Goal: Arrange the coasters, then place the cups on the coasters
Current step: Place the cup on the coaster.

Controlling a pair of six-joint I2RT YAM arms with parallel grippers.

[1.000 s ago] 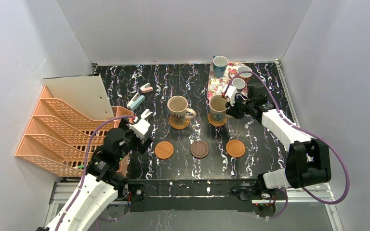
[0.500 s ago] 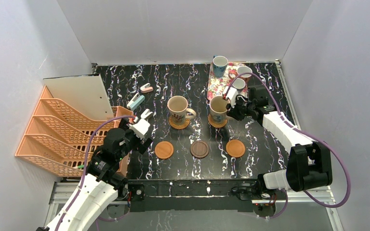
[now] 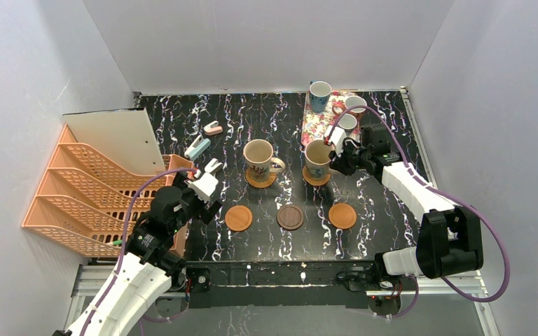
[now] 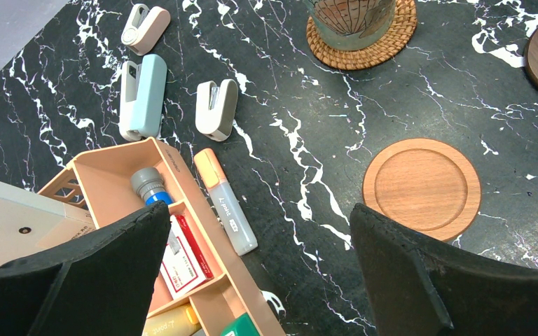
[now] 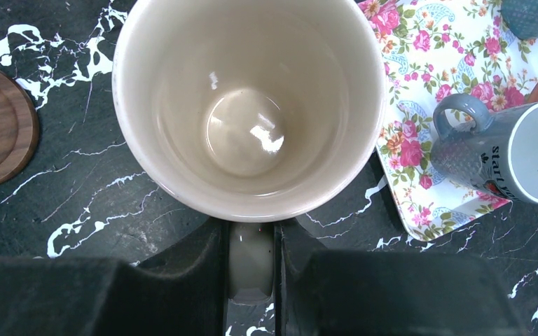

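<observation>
Right wrist view shows the right pincer (image 5: 252,241) clamped on the handle (image 5: 251,269) of a beige mug (image 5: 249,119), one finger on each side of the loop. In the top view this mug (image 3: 316,155) sits over a rattan coaster (image 3: 314,178) in the far row, just in front of the floral tray (image 3: 315,127). Whether its base is fully seated cannot be confirmed, since the mug hides the coaster from the wrist camera. Hazard one: release with the base tilted or off-centre is likely to rock the mug or leave it overhanging the coaster rim. Hazard two: a withdrawal out of line with the handle may let a finger catch the loop, turning the mug or dragging it and the light coaster across the desk (image 3: 252,119). Hazard three: a small cup (image 5: 515,157) stands on the tray near the pincer, so a wide sideways retreat risks a knock. The right arm reaches from its base diagonally toward the far left, wrist set so that the fingers meet the handle from the mug's right side. The left pincer (image 4: 260,217) hangs with jaws apart and empty above the near-left desk, beside the orange rack (image 3: 87,192), its arm folded close to its base. A second mug (image 3: 258,157) occupies the other rattan coaster. The near row of three coasters (image 3: 290,217) is bare, and three cups (image 3: 320,91) wait on the tray.
</observation>
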